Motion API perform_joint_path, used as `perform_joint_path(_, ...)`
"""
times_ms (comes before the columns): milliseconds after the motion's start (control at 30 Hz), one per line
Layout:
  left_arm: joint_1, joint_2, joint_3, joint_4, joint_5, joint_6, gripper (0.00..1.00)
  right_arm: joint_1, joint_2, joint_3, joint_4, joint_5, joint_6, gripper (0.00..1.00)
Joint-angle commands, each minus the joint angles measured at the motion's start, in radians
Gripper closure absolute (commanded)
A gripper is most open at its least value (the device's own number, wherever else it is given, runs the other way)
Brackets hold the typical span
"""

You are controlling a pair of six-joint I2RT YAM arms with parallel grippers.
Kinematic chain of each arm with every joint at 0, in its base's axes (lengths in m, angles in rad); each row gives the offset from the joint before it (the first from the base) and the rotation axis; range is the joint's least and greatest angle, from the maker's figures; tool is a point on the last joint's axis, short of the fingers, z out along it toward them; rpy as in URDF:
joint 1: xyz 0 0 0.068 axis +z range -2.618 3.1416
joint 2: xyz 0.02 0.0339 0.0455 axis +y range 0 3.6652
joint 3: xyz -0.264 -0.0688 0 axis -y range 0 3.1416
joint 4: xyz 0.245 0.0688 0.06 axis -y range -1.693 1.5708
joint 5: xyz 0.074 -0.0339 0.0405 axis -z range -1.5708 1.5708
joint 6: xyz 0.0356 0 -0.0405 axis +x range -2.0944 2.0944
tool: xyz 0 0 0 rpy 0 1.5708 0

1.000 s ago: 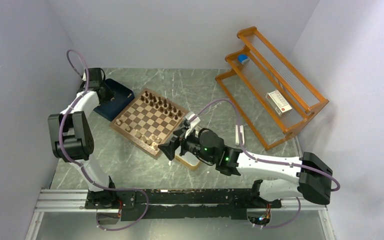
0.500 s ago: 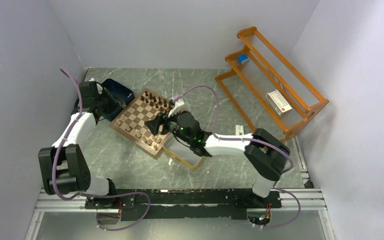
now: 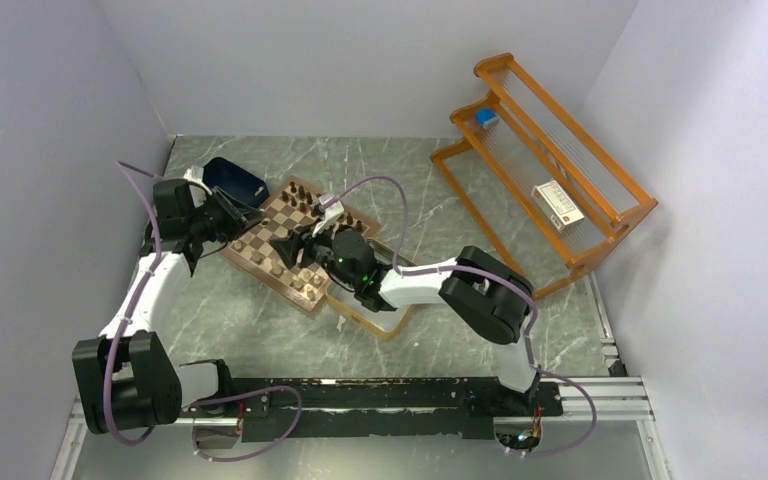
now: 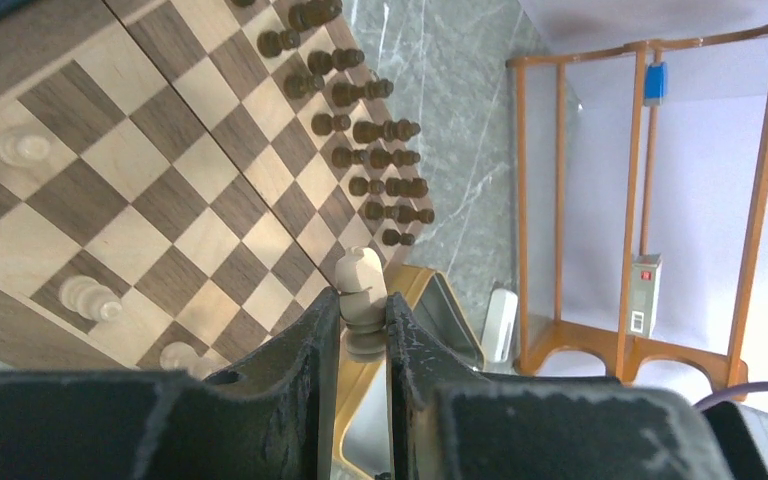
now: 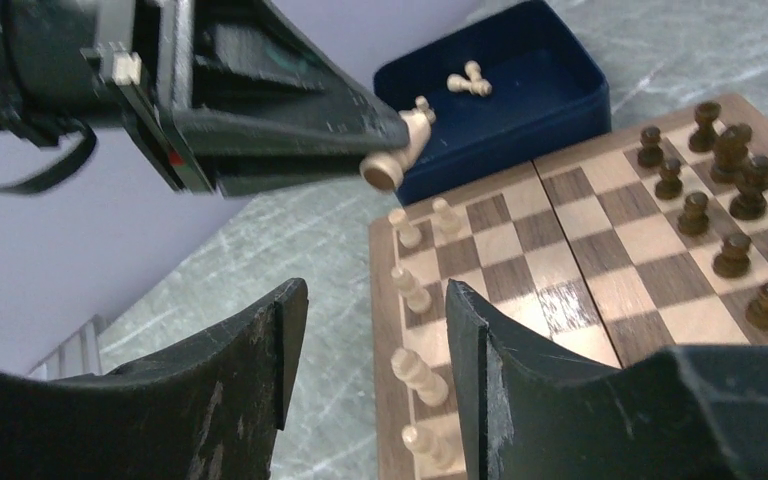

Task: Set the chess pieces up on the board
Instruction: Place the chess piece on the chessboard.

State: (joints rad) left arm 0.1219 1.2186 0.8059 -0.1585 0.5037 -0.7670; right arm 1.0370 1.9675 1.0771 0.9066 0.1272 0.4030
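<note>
Overhead, the left gripper [image 4: 360, 322] hangs at the left corner of the board [image 4: 175, 235], pinching a pale chess piece [image 4: 362, 285] between its fingertips. The navy tray [image 5: 560, 115] with two loose pale pieces [image 5: 468, 83] sits just behind it, while the right gripper [image 5: 370, 350] faces it well above the squares, fingers spread on nothing. The board lies angled mid-desk [image 3: 260, 330], with dark chess pieces [image 4: 380, 160] ranked along its far edge and a few pale ones [image 5: 415, 290] on the near side; a gold-rimmed tin [image 3: 368, 318] lies just beside it under the right arm, and an orange rack [image 4: 521, 200] stands well apart.
</note>
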Motion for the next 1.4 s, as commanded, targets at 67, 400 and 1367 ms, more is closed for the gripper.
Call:
perform_joint_path(67, -0.005, -0.050, -0.025, 0.046, 0.082, -0.052, 0.84, 0.013, 0.052, 0.070, 0.105, 0.031, -0.008, 0.44)
perform_joint_path(400, -0.021, -0.108, -0.022, 0.013, 0.084, -0.068, 0.84, 0.028, 0.096, 0.135, 0.107, 0.076, -0.020, 0.46)
perform_joint_path(1367, -0.026, -0.202, -0.128, 0.022, 0.113, -0.094, 0.84, 0.029, 0.144, 0.185, 0.164, 0.126, 0.004, 0.77)
